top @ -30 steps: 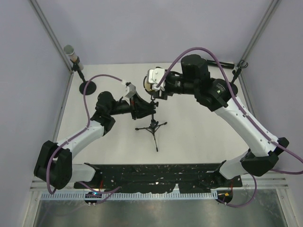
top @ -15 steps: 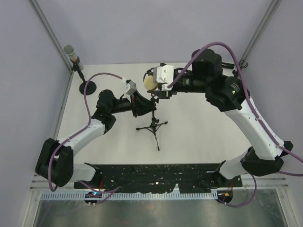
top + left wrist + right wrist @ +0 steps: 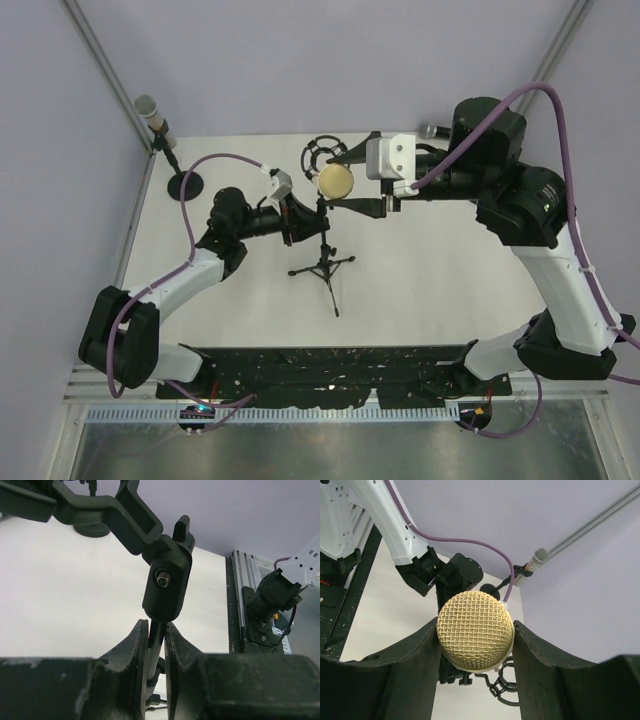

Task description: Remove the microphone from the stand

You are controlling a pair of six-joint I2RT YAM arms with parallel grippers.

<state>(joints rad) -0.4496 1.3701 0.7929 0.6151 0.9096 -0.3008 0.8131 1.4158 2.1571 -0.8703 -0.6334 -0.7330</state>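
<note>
The right hand (image 3: pixel 338 180) has the microphone (image 3: pixel 335 180) pinched between its two fingers (image 3: pixel 415 670), half closed around the gold mesh head, and holds it up in the air above the middle of the bench (image 3: pixel 430 280). From above only the round head shows, with the body hidden beneath it, so it looks to be carried head-up with its long axis running roughly top to bottom; I cannot make out the exact tilt. The microphone is out of the black ring holder (image 3: pixel 322 152), which sits just beyond it toward the back wall at the top of the stand (image 3: pixel 322 268). The stand is a small tripod standing upright on its three legs. The left hand (image 3: pixel 156 660) reaches in from the side, its fingers nearly together and clamped on the stand's thin pole just under the swivel joint (image 3: pixel 167 580). Off in the far left corner another microphone (image 3: pixel 148 108) stands tilted on a round base.
</note>
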